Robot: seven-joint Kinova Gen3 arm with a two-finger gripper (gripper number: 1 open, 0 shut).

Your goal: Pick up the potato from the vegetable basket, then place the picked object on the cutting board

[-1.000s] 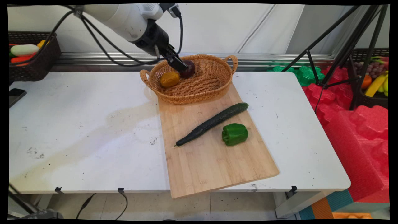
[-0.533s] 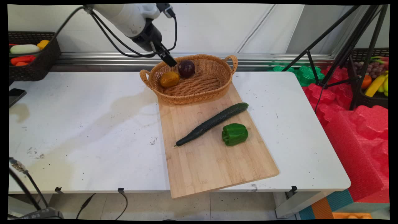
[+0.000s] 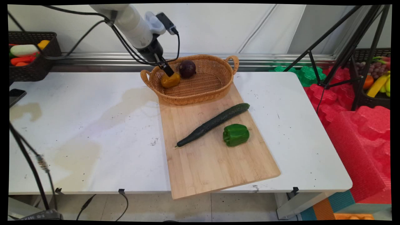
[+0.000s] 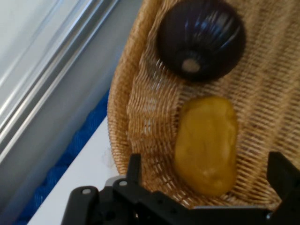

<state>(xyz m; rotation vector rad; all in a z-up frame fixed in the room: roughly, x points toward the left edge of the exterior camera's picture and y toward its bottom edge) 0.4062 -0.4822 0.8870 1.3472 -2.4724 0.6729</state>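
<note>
My gripper (image 3: pixel 169 72) hangs open over the left end of the wicker basket (image 3: pixel 218 89), just above a yellow potato (image 3: pixel 170 81). In the hand view the potato (image 4: pixel 206 145) lies between my two spread fingers (image 4: pixel 134 169), untouched, and the gripper (image 4: pixel 206 176) holds nothing. A dark purple onion (image 3: pixel 187 68) sits beside the potato toward the basket's back rim. The hand view shows the onion (image 4: pixel 201 37) beyond the potato and the basket's woven wall (image 4: pixel 119 98) on the left.
The basket stands on the far end of a wooden cutting board (image 3: pixel 212 159), which also carries a long cucumber (image 3: pixel 214 123) and a green pepper (image 3: pixel 236 134). A dark basket of vegetables (image 3: pixel 34 62) stands back left, a phone (image 3: pixel 15 95) at the left edge, and a tripod (image 3: pixel 340 50) with red foam (image 3: pixel 359 131) to the right.
The gripper came away from the purple onion, which stays in the basket. It moved left and now hangs over the yellow potato.
</note>
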